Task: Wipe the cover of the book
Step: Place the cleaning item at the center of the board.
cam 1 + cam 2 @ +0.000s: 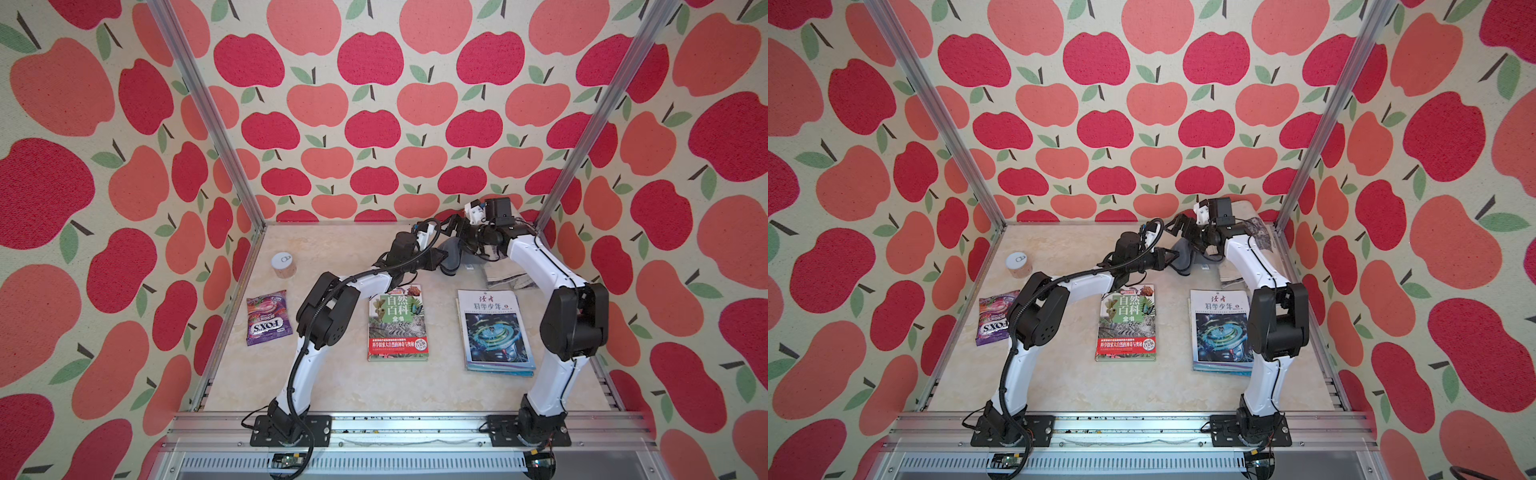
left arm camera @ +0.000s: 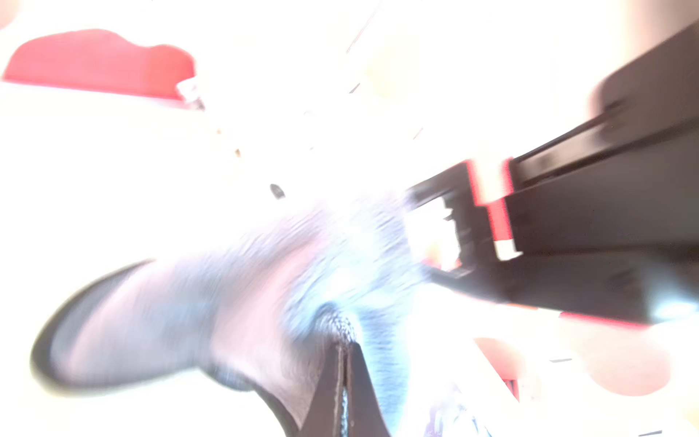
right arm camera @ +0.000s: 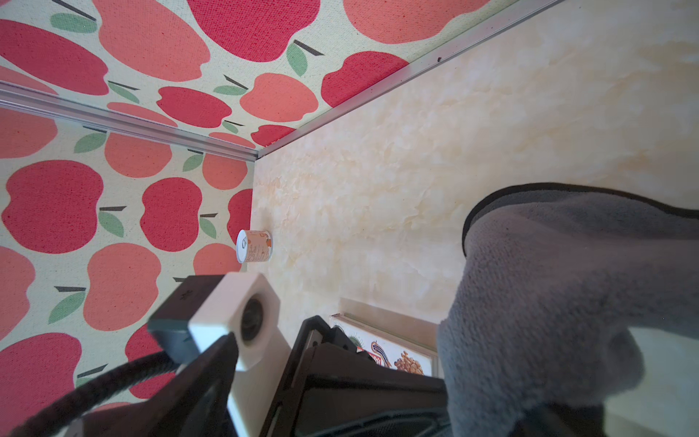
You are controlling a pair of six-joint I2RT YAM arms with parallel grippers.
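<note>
The left pincer (image 2: pixel 343 340) is clenched on a fold of the grey cloth (image 1: pixel 451 259) near the back of the table (image 1: pixel 332 386), the right pincer (image 1: pixel 1179 224) released beside it. So small a pinch could slip once the cloth drags in wiping. The green book (image 1: pixel 397 322) lies closed, flat, mid-table, in front of both.

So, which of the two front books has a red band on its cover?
The green nature book, left of the white-and-blue magazine: a red band with white letters crosses its cover near the bottom. The magazine has none.
</note>
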